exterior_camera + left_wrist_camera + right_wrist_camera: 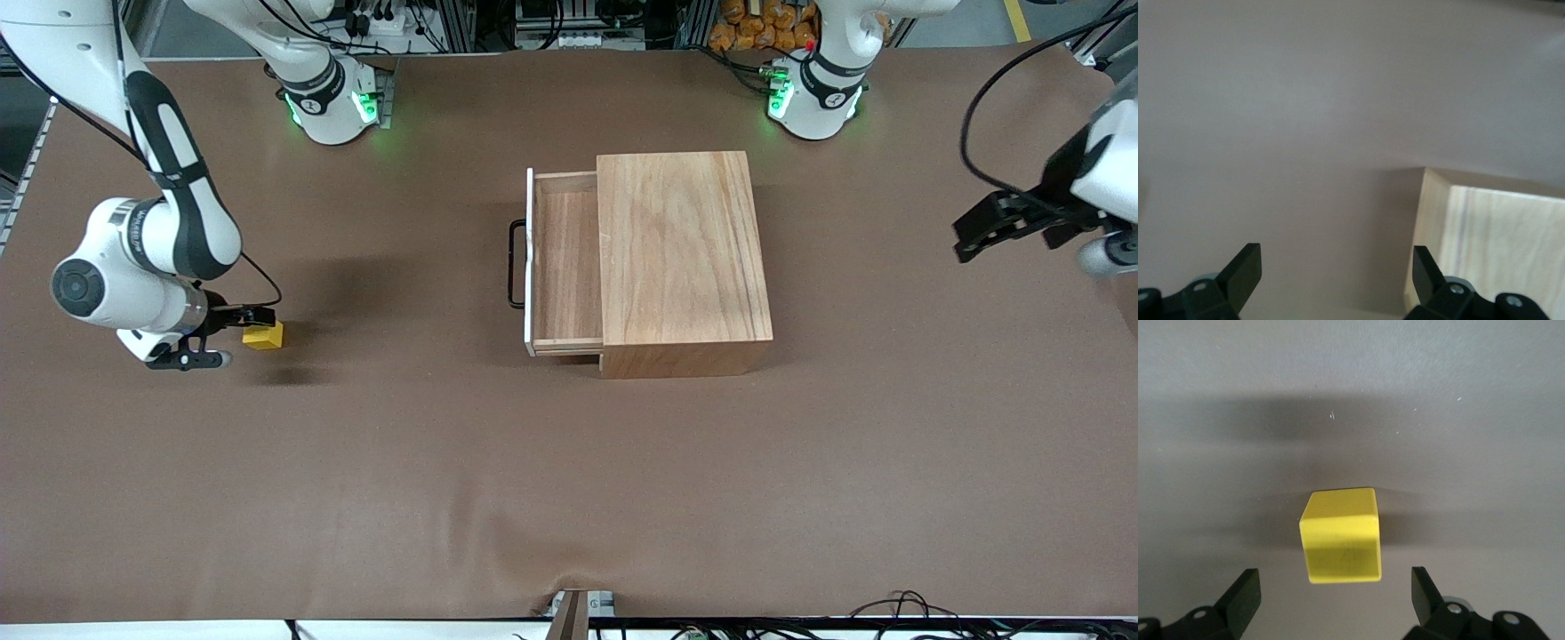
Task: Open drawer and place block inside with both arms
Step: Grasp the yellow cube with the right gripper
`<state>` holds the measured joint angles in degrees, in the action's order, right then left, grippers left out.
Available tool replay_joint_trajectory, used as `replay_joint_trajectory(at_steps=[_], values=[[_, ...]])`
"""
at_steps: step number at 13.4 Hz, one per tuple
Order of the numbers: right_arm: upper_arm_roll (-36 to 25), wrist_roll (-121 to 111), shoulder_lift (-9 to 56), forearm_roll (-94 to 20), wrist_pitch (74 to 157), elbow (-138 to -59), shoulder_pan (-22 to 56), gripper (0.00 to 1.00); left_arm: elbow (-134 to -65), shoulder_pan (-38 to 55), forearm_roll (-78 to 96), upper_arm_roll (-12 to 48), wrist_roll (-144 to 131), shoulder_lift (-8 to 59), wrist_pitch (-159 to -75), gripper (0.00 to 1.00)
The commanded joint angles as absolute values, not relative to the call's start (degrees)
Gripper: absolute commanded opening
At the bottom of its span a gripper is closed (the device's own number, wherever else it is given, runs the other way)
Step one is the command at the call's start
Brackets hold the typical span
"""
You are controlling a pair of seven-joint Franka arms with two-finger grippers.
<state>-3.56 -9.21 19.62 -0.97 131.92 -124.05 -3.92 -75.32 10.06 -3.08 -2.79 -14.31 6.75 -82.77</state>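
Brown desk [569, 489], box [680, 258] at centre. Drawer [564, 262] already pulled out, empty. Block [264, 335] not yet gripped, resting on desk toward right arm's end, well apart from drawer. Right end effector [1335, 597] spread wide just above block. Left end effector [1337, 273] spread, empty, waiting aloft. Remaining: grasp, carry, release inside.

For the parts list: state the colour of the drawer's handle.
Black: the handle is a thin loop on the drawer's white front, clearest in the front view.
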Motion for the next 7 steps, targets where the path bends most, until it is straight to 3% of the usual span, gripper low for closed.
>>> replay_joint_trajectory(at_steps=[1, 4, 5, 6, 7], values=[[-2.90, -10.63, 19.51, -0.35, 134.56, -125.86, -4.05, 1.00, -82.60, 8.70, -2.46, -2.02, -12.92, 2.21, -83.76, 1.00], [-2.90, -12.74, 20.65, -0.35, 137.89, -126.38, -4.57, 0.99, -88.57, 7.04, -2.46, -2.02, -10.64, -0.52, -84.02, 1.00], [-2.81, -12.74, 21.18, -0.44, 139.12, -126.73, -4.48, 0.83, -90.94, 6.94, -2.46, -1.93, -10.63, -2.09, -84.46, 1.00], [-2.81, -12.74, 21.18, -0.44, 139.04, -126.83, -4.22, 0.54, -93.58, 6.94, -2.46, -1.85, -10.55, -4.37, -85.94, 1.00], [-2.81, -12.74, 21.18, -0.44, 138.52, -126.74, -4.31, 0.12, -97.26, 6.94, -2.46, -1.76, -10.29, -7.00, -88.83, 1.00]])
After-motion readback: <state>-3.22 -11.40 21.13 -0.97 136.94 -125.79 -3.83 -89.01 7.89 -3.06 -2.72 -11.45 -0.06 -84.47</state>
